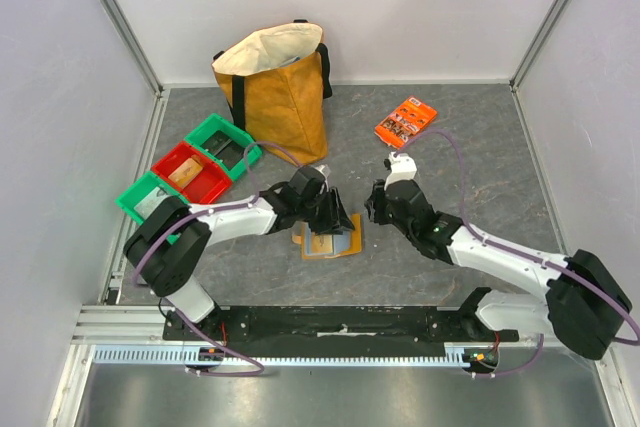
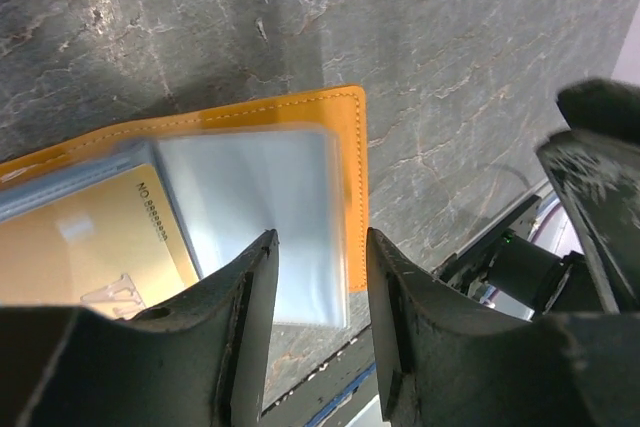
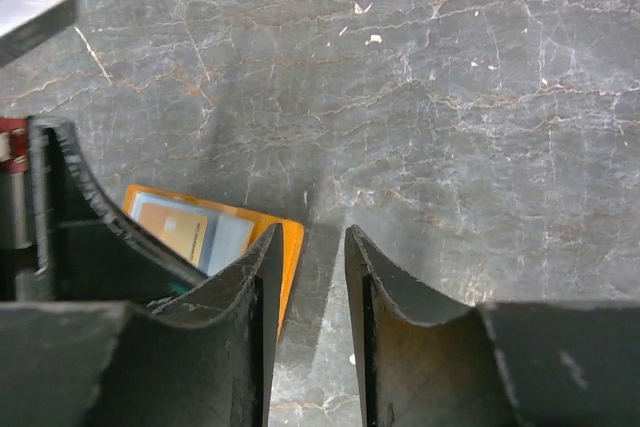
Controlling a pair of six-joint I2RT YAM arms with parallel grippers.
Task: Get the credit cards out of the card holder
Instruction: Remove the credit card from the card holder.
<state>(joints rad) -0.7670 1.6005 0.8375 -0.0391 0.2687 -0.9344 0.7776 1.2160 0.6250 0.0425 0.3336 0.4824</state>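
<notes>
1. Overhead, my left fingers (image 1: 333, 211) hide much of the card holder (image 1: 350, 244), lying open on the counter (image 1: 460, 162).
2. Left wrist view: gold card (image 2: 90, 247) pocketed; left fingers apart.
3. Right fingers (image 3: 255, 317) apart, empty.

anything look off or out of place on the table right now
Nothing spilled or damaged. The card holder lies open and slightly skewed on the table, with a gold card in its pocket and the left gripper open over it. The orange packet lies at an angle, apart from everything else.
</notes>
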